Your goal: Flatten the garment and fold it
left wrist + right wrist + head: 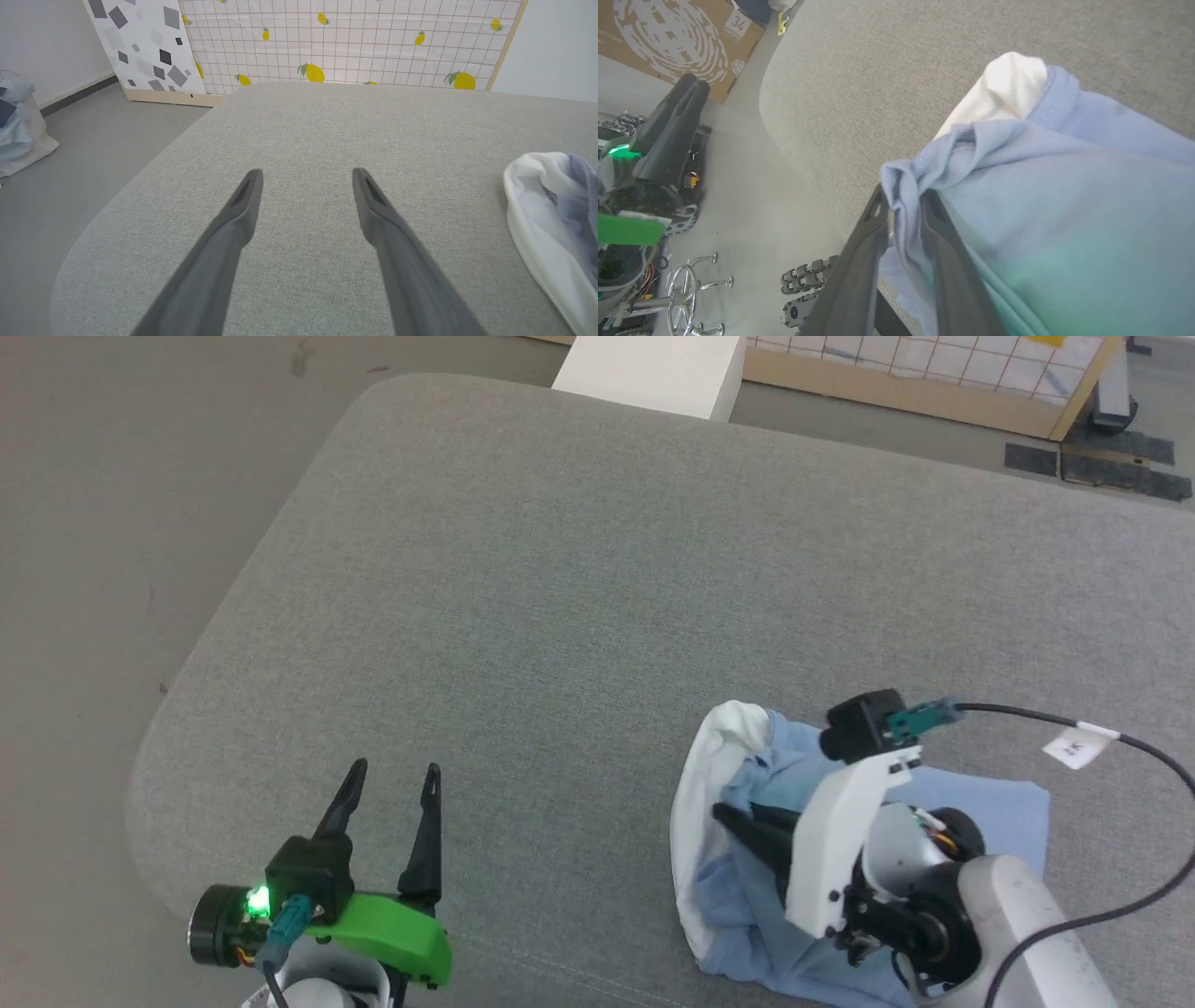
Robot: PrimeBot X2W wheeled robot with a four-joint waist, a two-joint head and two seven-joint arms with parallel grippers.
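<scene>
the left gripper (395, 770) sits low on the left, its two dark fingers spread wide and pointing up. the right arm (1018, 905) shows at the lower right. the right gripper (903, 198) points left, fingers pinched on a fold of the garment (1064, 186).

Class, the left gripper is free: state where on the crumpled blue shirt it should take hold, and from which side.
Grip the white rolled edge of the shirt, coming low from the robot's left. That edge bulges up facing the open left gripper, while the right gripper has a blue fold between its fingers, so this probably gives a separate hold for spreading.
</scene>
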